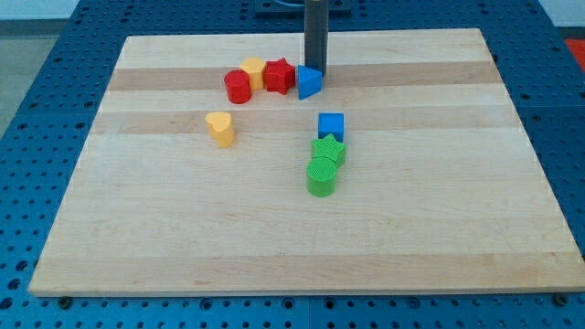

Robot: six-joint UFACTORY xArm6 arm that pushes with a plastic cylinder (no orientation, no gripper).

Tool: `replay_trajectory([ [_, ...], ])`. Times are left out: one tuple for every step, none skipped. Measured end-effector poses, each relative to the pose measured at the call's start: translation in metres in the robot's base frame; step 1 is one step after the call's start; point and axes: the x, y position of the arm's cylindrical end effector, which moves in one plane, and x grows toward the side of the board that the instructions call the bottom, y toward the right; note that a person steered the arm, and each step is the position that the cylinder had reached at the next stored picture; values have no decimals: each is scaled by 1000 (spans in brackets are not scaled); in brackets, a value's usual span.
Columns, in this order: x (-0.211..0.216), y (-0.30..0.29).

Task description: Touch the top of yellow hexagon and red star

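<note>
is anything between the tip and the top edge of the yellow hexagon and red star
My tip sits at the blue triangle block, just right of the red star. The view's-top side of the red star and yellow hexagon shows bare board; nothing visible blocks that path.

**Pale wood on a blue perforated bench**

A light wooden worktop (302, 247) fills most of the frame, its grain running in long bands of paler and warmer tone from the frame's left to its right. Beneath it and around all four edges lies a blue perforated surface (37, 100) dotted with regular rows of small holes. At the upper left and upper right corners a pale grey strip of floor or wall shows. Lighting is even and soft, with faint shadows.
</note>
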Motion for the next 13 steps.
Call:
replay_trajectory([
  [0, 29],
  [0, 37],
  [0, 37],
  [0, 37],
  [0, 37],
  [-1, 37],
  [-11, 37],
  [-15, 37],
  [-20, 37],
  [-20, 37],
  [-20, 37],
  [-20, 42],
  [-37, 29],
])
